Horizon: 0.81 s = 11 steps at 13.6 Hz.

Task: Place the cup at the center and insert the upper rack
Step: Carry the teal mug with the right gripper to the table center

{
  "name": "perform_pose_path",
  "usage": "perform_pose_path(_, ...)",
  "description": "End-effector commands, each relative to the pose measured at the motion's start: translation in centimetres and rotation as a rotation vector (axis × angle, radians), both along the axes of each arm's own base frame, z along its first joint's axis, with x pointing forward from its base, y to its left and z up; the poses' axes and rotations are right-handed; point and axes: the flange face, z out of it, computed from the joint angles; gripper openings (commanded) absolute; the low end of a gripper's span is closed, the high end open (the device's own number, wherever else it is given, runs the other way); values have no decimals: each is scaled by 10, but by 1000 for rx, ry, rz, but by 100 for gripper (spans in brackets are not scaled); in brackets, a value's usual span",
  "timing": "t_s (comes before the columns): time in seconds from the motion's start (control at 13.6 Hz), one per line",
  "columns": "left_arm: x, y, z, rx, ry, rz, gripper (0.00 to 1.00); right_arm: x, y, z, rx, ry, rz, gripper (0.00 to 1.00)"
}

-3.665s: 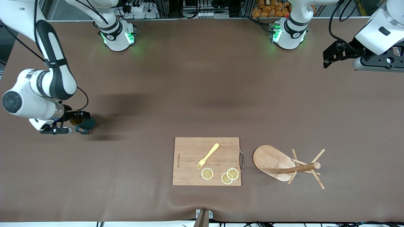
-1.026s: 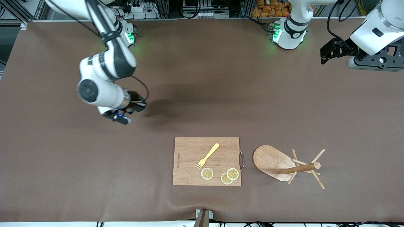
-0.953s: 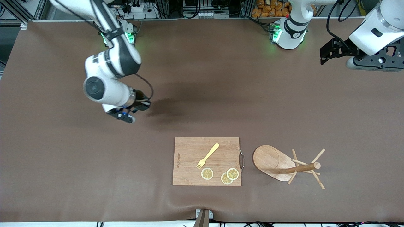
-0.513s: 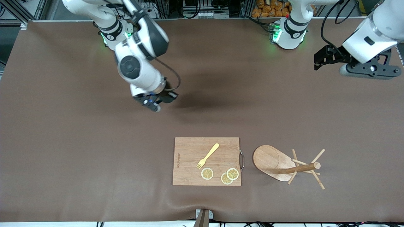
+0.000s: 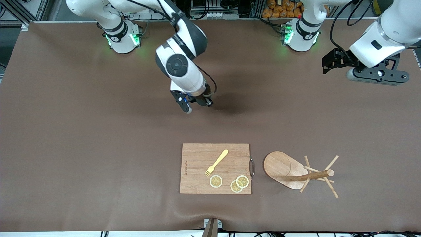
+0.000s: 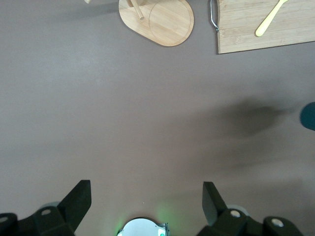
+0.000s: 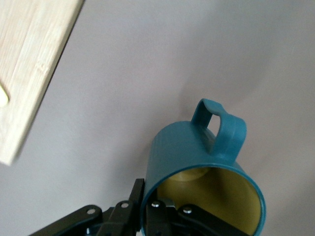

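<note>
Teal cup (image 7: 197, 167): I am carrying it in the right hand (image 5: 199, 100), clear of the worktop (image 5: 98, 148), over the bare middle stretch above the cutting board (image 5: 215, 168).
Right hand state: I am reading it as shut on the cup, pinching the rim wall, one finger inside the yellowish bore and one outside.
Left hand (image 6: 142, 201) state: I am holding it fully spread with nothing in it, waiting over the left arm's end of the worktop.
Upper rack (image 5: 297, 172): it is standing upright on the worktop beside the cutting board's handle (image 5: 252, 167), pegs splayed.
Risk, grip: I am judging a one-wall pinch as shallow; the cup may swing or slip during lowering.
Risk, set-down: the cup is hanging tilted, so releasing early may roll it away.
Risk, rack: thin pegs may snag or deflect the left hand.
</note>
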Motion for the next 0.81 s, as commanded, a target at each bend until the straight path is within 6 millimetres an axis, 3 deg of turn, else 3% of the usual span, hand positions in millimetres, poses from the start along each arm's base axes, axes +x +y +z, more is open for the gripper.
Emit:
perform_pose_path(0.0, -3, 2, 7, -5, -14, 17, 100, 12, 38, -7, 3, 25, -157, 0)
perform_pose_path(0.29, -3, 5, 9, -2, -18, 22, 100, -20, 71, -20, -4, 37, -158, 0)
perform_pose_path(0.51, -2, 7, 8, -1, -16, 25, 100, -44, 95, -41, 13, 4, -138, 0)
perform_pose_path(0.73, -2, 9, 9, -1, -18, 29, 100, -46, 97, -63, 1, 5, -145, 0)
